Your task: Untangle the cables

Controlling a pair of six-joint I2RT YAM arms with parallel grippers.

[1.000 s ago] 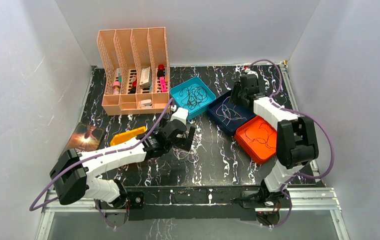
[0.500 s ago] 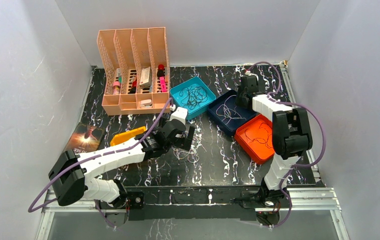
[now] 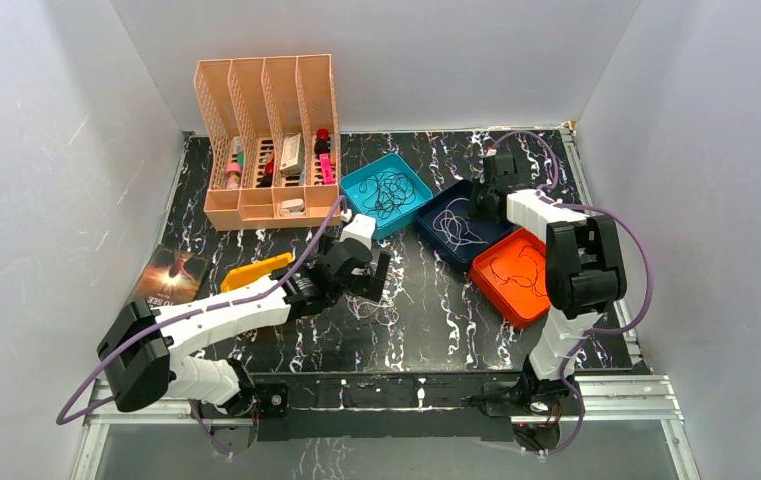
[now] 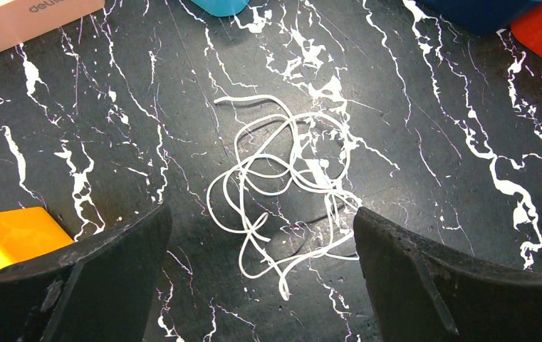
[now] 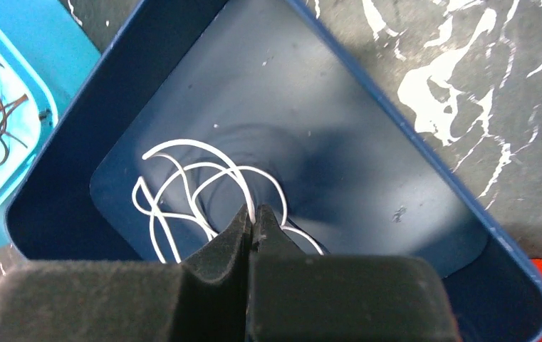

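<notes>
Over the last second the right arm has drawn its elbow in and reached to the far side of the navy tray (image 5: 367, 164), and the right gripper (image 5: 253, 217) has gone from half apart to closed. Its fingertips are now pressed together down inside that tray, pinching one strand of the white loops (image 5: 196, 192) that lie on the tray floor; the rest of those loops fan out to the left of the tips. The left arm has barely shifted.

From where I stand, the left gripper (image 4: 261, 235) hangs over the middle of the black marbled table (image 3: 436, 320) with its fingers spread wide, touching nothing. Between and just beyond those fingers, in the left wrist view, a white tangle (image 4: 282, 192) lies loose on the table, several curls crossing one another with one end trailing off to the upper left.

Further back, the teal tray (image 3: 356, 190) holds dark cables (image 3: 391, 190) in a curly heap, and it sits just left of the navy tray. The orange tray (image 3: 516, 300), touching the navy one on its near right side, holds a black strand (image 3: 516, 265). A peach desk organiser (image 3: 266, 130) stands at the back left, and a yellow object (image 3: 256, 270) lies beside the left forearm.
</notes>
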